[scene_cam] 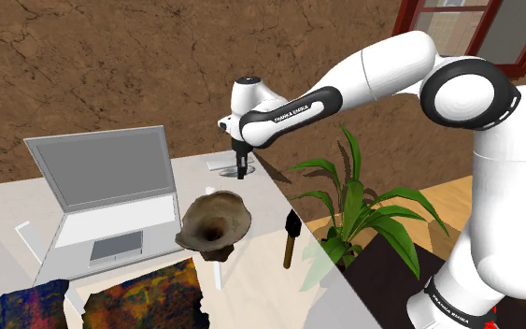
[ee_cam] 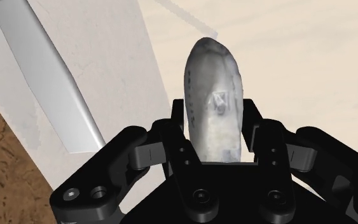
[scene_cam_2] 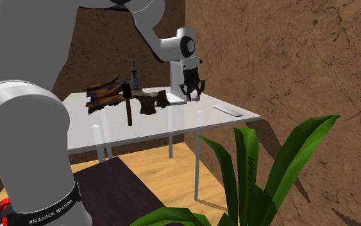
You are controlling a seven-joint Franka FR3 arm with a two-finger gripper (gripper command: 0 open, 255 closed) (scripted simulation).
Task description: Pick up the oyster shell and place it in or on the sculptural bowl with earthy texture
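Oyster shell point(ee_cam: 213, 102): pale grey-white, elongated, clasped between the fingers point(ee_cam: 177, 133). Sculptural bowl point(scene_cam: 216, 222): brown, rough, wavy rim, dark hollow; upright on the tabletop point(scene_cam: 261, 280).

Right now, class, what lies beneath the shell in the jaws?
Beneath the oyster shell shows a pale cream surface, a grey bar lying aside. The patch right behind it is covered.

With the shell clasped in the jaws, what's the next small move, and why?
Probably carry it toward the brown bowl: the jaws are clasped on the pale oyster shell, held above the table, and the bowl sits open beside the laptop.
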